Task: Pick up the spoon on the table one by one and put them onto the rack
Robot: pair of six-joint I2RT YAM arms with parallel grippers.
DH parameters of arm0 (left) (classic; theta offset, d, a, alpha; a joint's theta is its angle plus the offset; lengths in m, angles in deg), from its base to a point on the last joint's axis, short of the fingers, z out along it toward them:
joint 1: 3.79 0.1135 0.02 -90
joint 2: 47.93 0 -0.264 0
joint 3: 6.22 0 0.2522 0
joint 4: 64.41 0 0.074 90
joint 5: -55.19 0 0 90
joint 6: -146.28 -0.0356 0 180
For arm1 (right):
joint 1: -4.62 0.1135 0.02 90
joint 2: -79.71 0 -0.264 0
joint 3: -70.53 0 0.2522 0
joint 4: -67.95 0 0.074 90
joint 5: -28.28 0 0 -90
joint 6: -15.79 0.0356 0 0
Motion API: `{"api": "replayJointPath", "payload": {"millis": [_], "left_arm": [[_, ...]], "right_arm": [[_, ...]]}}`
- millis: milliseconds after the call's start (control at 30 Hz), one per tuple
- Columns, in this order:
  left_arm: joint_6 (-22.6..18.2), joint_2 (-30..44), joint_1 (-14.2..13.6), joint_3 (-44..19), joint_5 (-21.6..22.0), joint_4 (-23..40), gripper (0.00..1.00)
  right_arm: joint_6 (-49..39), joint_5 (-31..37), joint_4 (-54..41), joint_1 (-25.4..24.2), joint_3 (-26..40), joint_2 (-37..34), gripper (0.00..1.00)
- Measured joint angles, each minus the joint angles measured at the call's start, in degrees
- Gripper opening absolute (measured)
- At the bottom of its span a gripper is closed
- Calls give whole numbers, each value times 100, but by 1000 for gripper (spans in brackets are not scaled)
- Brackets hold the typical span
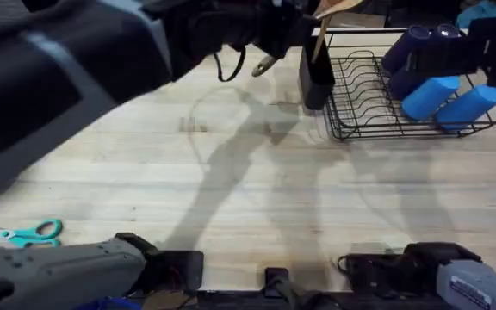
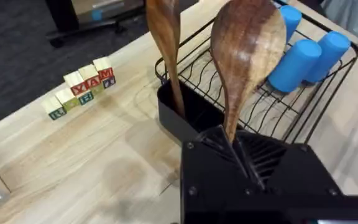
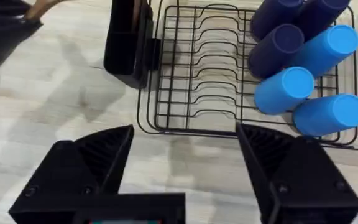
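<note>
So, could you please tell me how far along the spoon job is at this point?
Done: one wooden spoon already stands in the black caddy at the end of the rack. In hand: the left gripper is shut on the second spoon, holding it just above the caddy. Left: lowering that spoon in and letting go. The right gripper is open over the table beside the rack.

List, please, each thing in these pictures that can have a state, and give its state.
Left tool: shut on the wider spoon, held above the caddy.
Slimmer spoon: standing in the caddy.
Right tool: open, holding nothing.
Rack: on the table, blue cups lying in it.
Scissors: lying on the table, blades shut.
</note>
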Motion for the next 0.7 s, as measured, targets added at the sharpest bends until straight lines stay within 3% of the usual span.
{"api": "replayJointPath", "payload": {"millis": [400, 700], "left_arm": [[272, -4, -223, 868, -22, -2571, 44], [1002, 801, -558, 902, -39, -4161, 44]], "right_arm": [[100, 0, -93, 0, 0, 1, 992], [110, 0, -162, 0, 0, 1, 992]]}}
